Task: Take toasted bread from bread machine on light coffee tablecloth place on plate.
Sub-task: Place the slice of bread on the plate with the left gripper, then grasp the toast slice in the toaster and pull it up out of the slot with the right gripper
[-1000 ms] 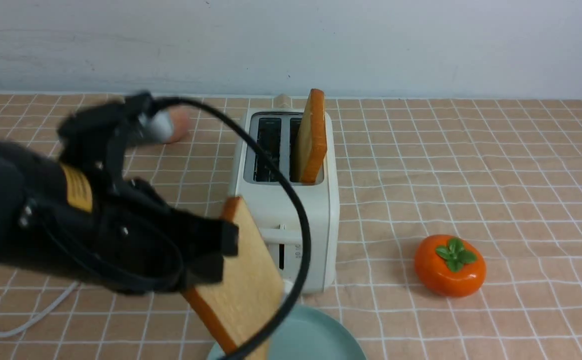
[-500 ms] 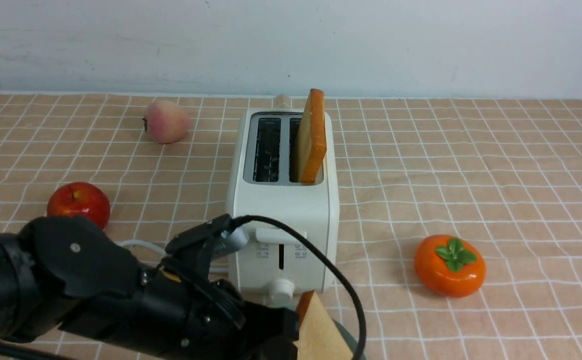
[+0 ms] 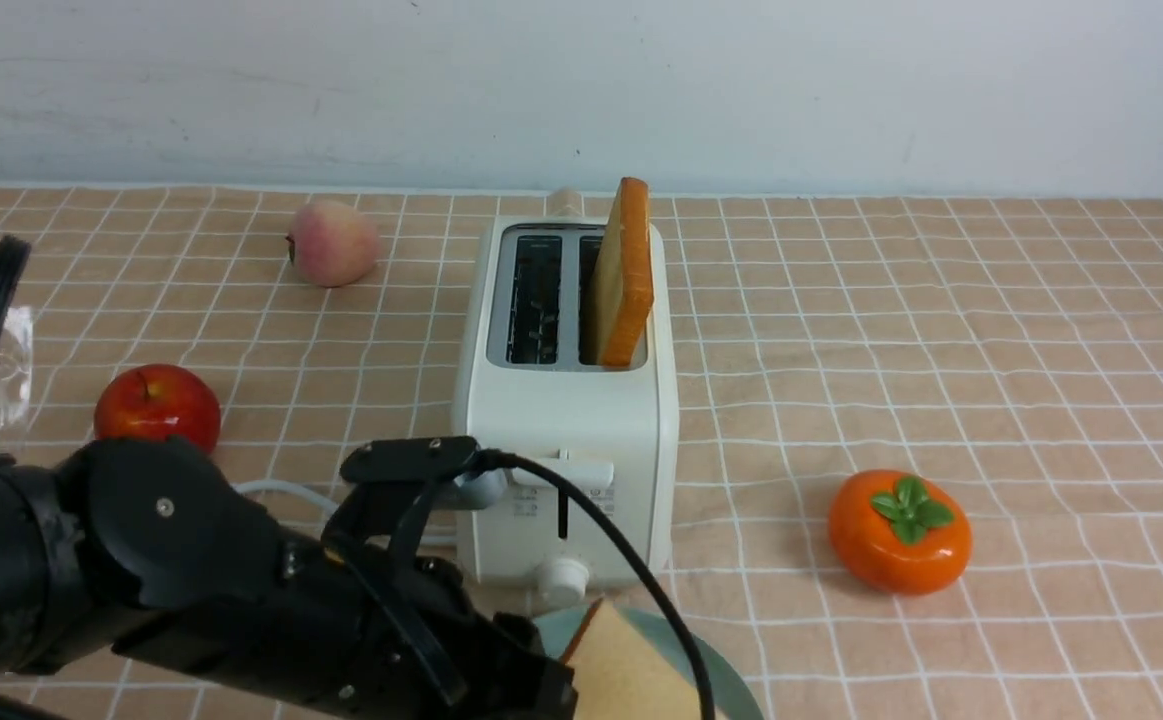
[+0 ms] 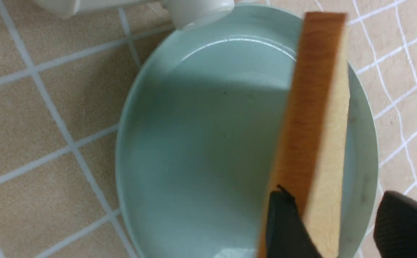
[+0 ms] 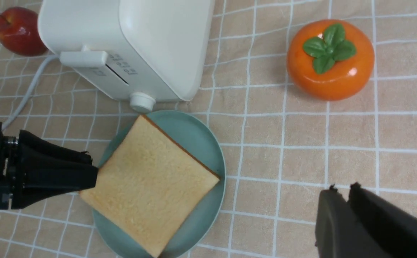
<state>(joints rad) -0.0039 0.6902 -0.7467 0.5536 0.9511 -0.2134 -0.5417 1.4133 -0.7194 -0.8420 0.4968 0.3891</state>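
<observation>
The left end effector [image 4: 335, 193] reaches low over the plate [image 5: 203, 141], which sits on the light coffee tablecloth [image 3: 941, 350] covering the counter, just in front of the bread machine [image 3: 566, 410] and close to its round knob. Its jaws stand apart, wider than the toasted bread slice [image 5: 151, 186] between them. One finger [image 4: 283, 222] lies against the crust edge and the other is clear of the pale face. The slice is over the plate with one corner toward the knob. It is still tilted up over the plate, not lying flat. A second slice [image 3: 626, 265] stands upright in the bread machine's right slot. The right end effector [image 5: 342, 188], jaws together and gripping nothing, hangs over the cloth on the near side of the persimmon [image 3: 899, 530]. A red apple [image 3: 156, 405] and a peach [image 3: 333, 243] lie left of the bread machine.
</observation>
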